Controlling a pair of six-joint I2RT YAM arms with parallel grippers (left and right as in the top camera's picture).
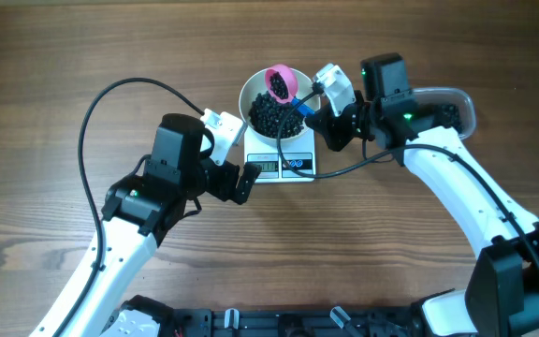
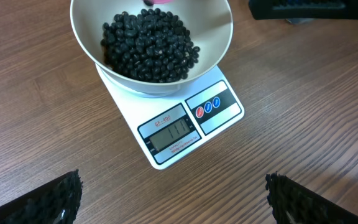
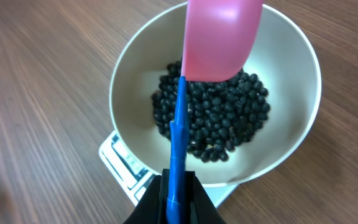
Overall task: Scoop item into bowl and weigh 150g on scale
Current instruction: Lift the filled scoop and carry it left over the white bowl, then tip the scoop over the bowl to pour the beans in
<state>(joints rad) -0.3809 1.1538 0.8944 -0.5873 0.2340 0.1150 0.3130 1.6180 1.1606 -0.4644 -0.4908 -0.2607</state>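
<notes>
I see the white bowl [image 2: 219,37] sitting on the scale [image 2: 225,84], centre of the table, with a loose heap of black beans [image 2: 148,43] inside. My right gripper [image 1: 318,112] is clamped on the blue handle [image 3: 178,143] of a pink scoop [image 3: 219,37] over the bowl. My left gripper [image 1: 237,154] hangs near the scale, jaws wide apart. The beans look light, hard and likely to roll. They are best carried in the scoop, gripped by its handle.

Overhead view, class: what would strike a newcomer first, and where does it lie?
A heap of glossy black beads lies in the white bowl, which stands on the small white scale in the upper middle of the view. Over the bowl's far rim hangs a pink scoop on a blue handle, gripped by the right hand. The left hand hovers open beside the scale.
</notes>
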